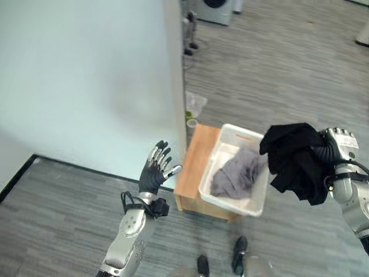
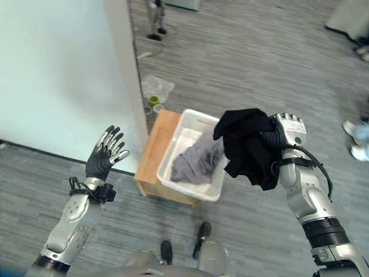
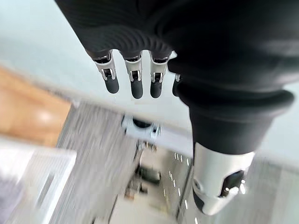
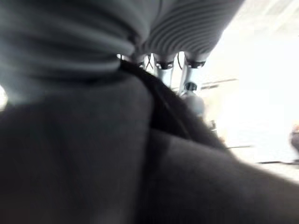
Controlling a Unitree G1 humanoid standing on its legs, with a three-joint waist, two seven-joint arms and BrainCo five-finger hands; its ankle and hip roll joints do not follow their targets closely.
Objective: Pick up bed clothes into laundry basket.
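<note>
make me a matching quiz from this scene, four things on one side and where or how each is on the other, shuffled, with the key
Things:
1. black garment
2. grey garment
3. left hand
4. white laundry basket

Places or states:
A. raised, fingers spread, holding nothing
B. resting on a low wooden stand
C. lying inside the basket
D. bunched in the right hand, hanging by the basket's edge

Pairs: 1-D, 2-C, 3-A, 4-B

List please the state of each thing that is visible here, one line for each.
Black crumpled cloth: lifted, held in the right hand, hanging beside the basket.
White plastic laundry basket: on the wooden box, holds grey cloth.
Grey crumpled cloth: lying inside the basket.
Left hand: open, raised, empty.
</note>
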